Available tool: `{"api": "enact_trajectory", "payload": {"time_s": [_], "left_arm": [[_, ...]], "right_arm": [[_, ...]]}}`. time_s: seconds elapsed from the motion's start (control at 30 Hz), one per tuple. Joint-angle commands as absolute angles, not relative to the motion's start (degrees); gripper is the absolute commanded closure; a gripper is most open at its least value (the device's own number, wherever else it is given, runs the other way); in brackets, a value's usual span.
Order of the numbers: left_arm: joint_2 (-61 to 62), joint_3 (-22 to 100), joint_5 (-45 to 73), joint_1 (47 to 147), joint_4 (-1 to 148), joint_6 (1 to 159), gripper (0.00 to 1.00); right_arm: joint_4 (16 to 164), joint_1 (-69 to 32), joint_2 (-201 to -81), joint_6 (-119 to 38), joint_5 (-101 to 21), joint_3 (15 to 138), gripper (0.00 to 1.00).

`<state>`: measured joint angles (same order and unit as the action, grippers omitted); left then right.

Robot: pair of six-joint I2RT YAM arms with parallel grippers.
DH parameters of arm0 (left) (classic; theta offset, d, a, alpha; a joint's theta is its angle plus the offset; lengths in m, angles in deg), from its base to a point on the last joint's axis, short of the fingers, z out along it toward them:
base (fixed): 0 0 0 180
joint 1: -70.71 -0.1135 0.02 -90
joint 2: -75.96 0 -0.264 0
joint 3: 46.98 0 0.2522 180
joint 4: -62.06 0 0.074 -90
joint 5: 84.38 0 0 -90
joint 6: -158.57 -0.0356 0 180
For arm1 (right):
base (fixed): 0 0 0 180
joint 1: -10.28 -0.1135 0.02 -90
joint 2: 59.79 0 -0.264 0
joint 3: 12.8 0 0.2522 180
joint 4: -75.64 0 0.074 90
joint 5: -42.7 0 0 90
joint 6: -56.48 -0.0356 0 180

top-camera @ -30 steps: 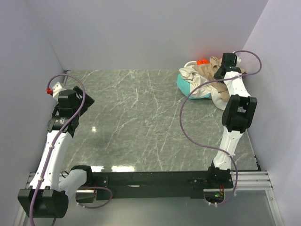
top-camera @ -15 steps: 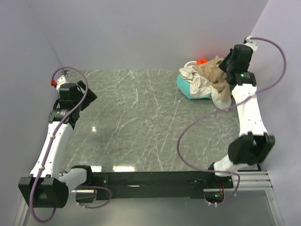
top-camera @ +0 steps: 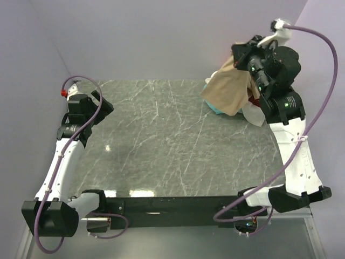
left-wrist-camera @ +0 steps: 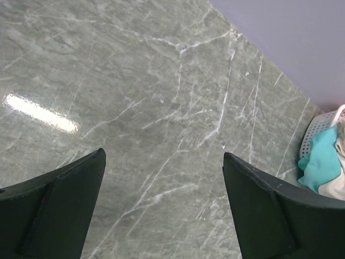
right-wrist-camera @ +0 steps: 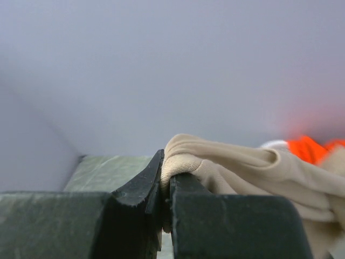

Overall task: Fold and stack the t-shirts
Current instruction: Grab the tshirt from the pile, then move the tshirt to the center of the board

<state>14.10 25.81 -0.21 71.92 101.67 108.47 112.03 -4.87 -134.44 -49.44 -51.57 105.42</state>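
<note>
My right gripper (top-camera: 241, 55) is shut on the ribbed edge of the tan t-shirt (top-camera: 229, 89) and holds it high over the back right corner; the shirt hangs below it. In the right wrist view the tan t-shirt (right-wrist-camera: 253, 167) is pinched between the jaws, with the bright orange shirt (right-wrist-camera: 310, 148) behind it. Under the hanging shirt lie the teal shirt (top-camera: 214, 107) and the cream-white shirt (top-camera: 253, 114). The dark red shirt is mostly hidden. My left gripper (top-camera: 102, 109) is open and empty over the left side of the table; its fingers (left-wrist-camera: 59, 199) frame bare marble.
A white perforated basket (left-wrist-camera: 318, 129) holds the pile at the back right, with teal cloth (left-wrist-camera: 323, 167) spilling from it. The grey marble table (top-camera: 161, 140) is walled by lilac panels at the left, back and right. A black rail runs along the near edge.
My right gripper has risen from the pile and lifted the tan t-shirt, which now hangs free. The right arm has stretched upward. The left arm has shifted slightly.
</note>
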Motion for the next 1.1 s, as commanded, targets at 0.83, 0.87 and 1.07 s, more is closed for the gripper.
{"api": "enact_trajectory", "payload": {"time_s": [0.83,0.87,1.07], "left_arm": [[23.6,21.2,-5.3,71.9,105.5,105.7,0.02],[23.7,20.5,-5.4,71.9,105.6,105.7,0.03],[22.0,17.7,-4.9,72.0,107.1,106.8,0.04]], "right_arm": [[106.8,-28.1,-141.9,-48.1,-60.5,106.6,1.0],[107.6,-26.8,-140.8,-49.5,-61.1,102.8,1.0],[115.8,-17.4,-134.7,-57.4,-60.2,78.1,0.38]]}}
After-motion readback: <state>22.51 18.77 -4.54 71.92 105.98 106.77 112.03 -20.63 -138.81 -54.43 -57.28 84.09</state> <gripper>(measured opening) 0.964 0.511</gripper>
